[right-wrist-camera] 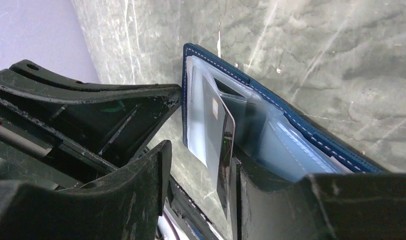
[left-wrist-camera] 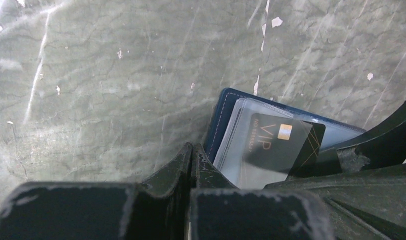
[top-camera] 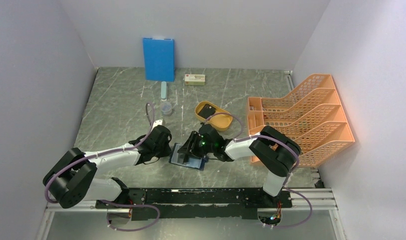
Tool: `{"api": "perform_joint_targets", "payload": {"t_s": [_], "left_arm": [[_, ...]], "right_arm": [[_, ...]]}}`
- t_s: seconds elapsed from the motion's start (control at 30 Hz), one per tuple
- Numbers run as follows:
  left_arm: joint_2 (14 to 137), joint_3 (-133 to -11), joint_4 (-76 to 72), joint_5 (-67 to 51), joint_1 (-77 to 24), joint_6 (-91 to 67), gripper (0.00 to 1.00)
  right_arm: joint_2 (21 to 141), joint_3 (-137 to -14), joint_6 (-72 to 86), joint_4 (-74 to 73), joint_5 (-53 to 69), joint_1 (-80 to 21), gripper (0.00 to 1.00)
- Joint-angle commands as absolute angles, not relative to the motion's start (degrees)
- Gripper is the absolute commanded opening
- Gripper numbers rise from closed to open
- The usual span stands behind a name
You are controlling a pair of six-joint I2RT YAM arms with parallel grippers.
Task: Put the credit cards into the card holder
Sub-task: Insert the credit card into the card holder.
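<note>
Presently one black card [left-wrist-camera: 278,144] partly in one open card holder [right-wrist-camera: 311,136], left claw [left-wrist-camera: 190,150] pressed together, right claw [right-wrist-camera: 200,160] spread.

White-shelled left arm [top-camera: 113,156] and right arm [top-camera: 239,146], black joints [top-camera: 70,177], lilac cables [top-camera: 150,116], scuffed black left tool [left-wrist-camera: 191,150].

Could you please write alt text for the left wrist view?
A black VIP card rests against the clear sleeves of the open card holder on a grey marbled table. The shut left hand sits beside it.
</note>
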State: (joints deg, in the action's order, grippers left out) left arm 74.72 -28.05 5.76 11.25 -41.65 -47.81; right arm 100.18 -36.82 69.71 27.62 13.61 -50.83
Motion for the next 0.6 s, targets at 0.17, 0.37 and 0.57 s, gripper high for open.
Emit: {"api": "perform_joint_targets", "payload": {"t_s": [0.17,0.37,0.57], "left_arm": [[73.42,-26.42,11.69,9.25,-41.79,-48.69,0.05],[74.06,-26.41,11.16,9.09,-41.84,-48.70,0.05],[73.84,-26.46,11.16,9.17,-41.84,-48.74,0.05]], "right_arm": [[97.33,-41.86,63.22,10.36,6.82,-51.57,0.54],[94.11,-42.19,60.47,3.70,2.95,-51.51,0.59],[92.27,-41.90,59.14,2.05,1.91,-51.15,0.58]]}}
